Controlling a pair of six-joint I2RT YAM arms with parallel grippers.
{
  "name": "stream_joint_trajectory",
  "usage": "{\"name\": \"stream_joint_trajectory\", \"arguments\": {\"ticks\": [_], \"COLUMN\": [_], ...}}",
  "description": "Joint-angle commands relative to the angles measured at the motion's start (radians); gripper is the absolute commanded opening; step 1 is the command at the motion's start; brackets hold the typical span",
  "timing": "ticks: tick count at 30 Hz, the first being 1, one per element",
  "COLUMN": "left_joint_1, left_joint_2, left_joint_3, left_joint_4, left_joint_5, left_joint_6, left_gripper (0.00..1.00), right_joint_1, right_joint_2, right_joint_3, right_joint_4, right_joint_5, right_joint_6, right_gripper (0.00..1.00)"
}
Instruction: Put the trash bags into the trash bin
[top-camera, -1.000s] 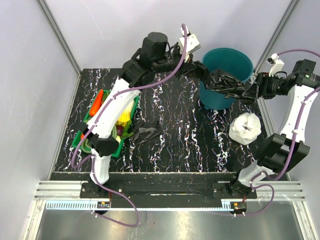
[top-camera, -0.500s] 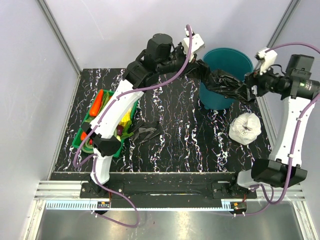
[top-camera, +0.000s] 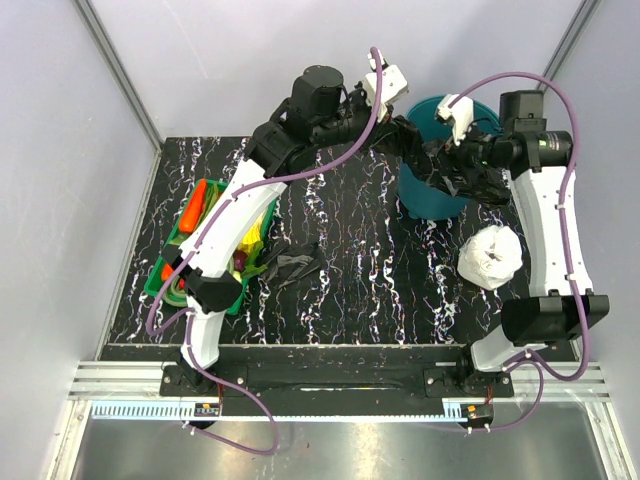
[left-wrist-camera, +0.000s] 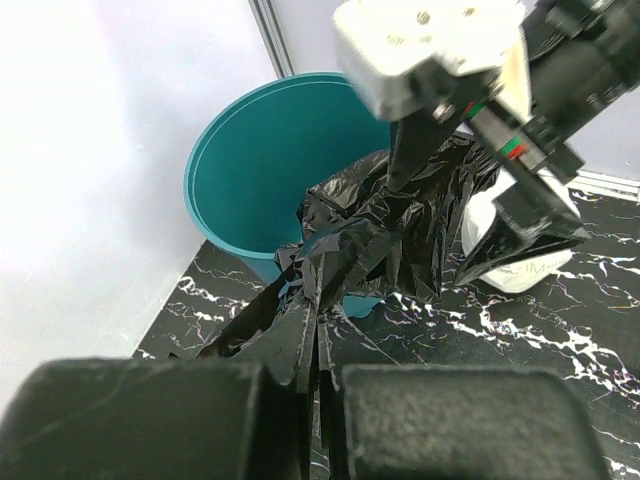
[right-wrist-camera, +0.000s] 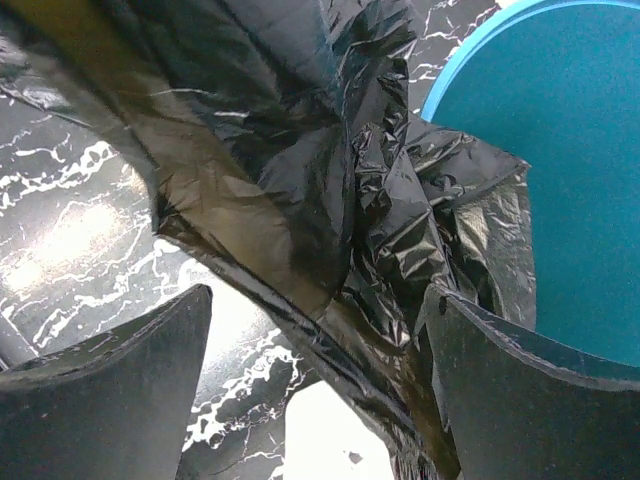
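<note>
Partly, the trash bag (left-wrist-camera: 400, 230) hides the trash bin (left-wrist-camera: 250, 170).

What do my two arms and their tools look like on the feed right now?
Both match: the left arm and right arm have white link shells, black joint housings and a purple cable looping alongside. Each wrist carries a white camera block. The left tool and right tool have chunky matte-black fingers.
</note>
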Motion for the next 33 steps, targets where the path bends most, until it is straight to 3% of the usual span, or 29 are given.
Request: {"name": "stream_joint_trajectory", "arguments": {"ticks": [1,4,6,14,20,33], "left_joint_1": [-0.002,-0.002,-0.002,0.000,0.001,0.018], "left_joint_2": [-0.034,-0.034,-0.034,-0.033,-0.028,-0.053], "left_joint_3": [0.025,0.027,0.025,0.022,0.019,-0.025], "left_joint_4": [0.034,0.031,0.031,0.031,0.032,0.021], "left_joint_5": [-0.016,-0.015,-0.018,-0.024,-0.041,-0.064], "left_joint_6": [-0.005,-0.005,-0.002,0.003,0.013,0.036], "left_gripper": [0.00,0.00,0.00,0.00,0.03,0.08], "right_joint_1": [0.036,0.050,0.057,0.062,0.062,0.061], "right_joint_2": [0.015,0.027,0.036,0.031,0.016,0.114], "right_joint_3": [0.037,0.032,0.029,0.028,0.047,0.310], "right_joint_4": [0.010,0.013,0.012,0.010,0.039,0.090], "right_joint_5": [0.050,0.056,0.061,0.073,0.148,0.401], "right_joint_6": [-0.044,-0.050,-0.053,-0.044,-0.013,0.091], "right_gripper": [0.91,0.88,0.78,0.21,0.00,0.00]}}
